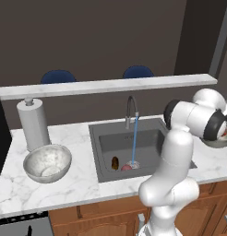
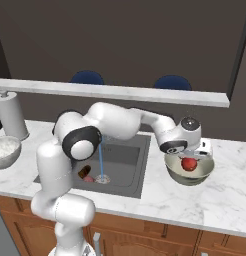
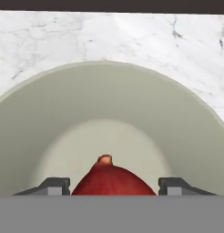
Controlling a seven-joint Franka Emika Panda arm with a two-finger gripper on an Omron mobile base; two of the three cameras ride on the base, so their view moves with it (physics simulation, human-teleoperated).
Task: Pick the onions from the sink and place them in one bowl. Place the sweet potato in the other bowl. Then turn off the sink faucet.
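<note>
Hand view: red onion [image 3: 113, 181] cut off below, pincer [image 3: 113, 187] contact with it indiscernible. Left base view: arm [image 1: 173, 152] hides olive bowl [image 1: 220, 142]; pinkish onion [image 1: 126, 168] beside the drain is tiny, partly hidden.

The robot arm [image 2: 115, 122] is glossy white, built of thick rounded tube segments that swell into bulbous joints. A fat white base column widens into a rounded shoulder [image 2: 62, 207]. Each joint ends in a round white cap ringed in black; one such cap [image 2: 81, 142] faces the right base camera, and another [image 1: 216, 125] shows in the left base view. The wrist carries a smaller grey domed cap [image 2: 190, 123] and a dark band beneath it. The tool [image 3: 112, 186] is a white blocky body with two small dark grey fingertips [image 3: 54, 185], squared off and flat-topped.
</note>
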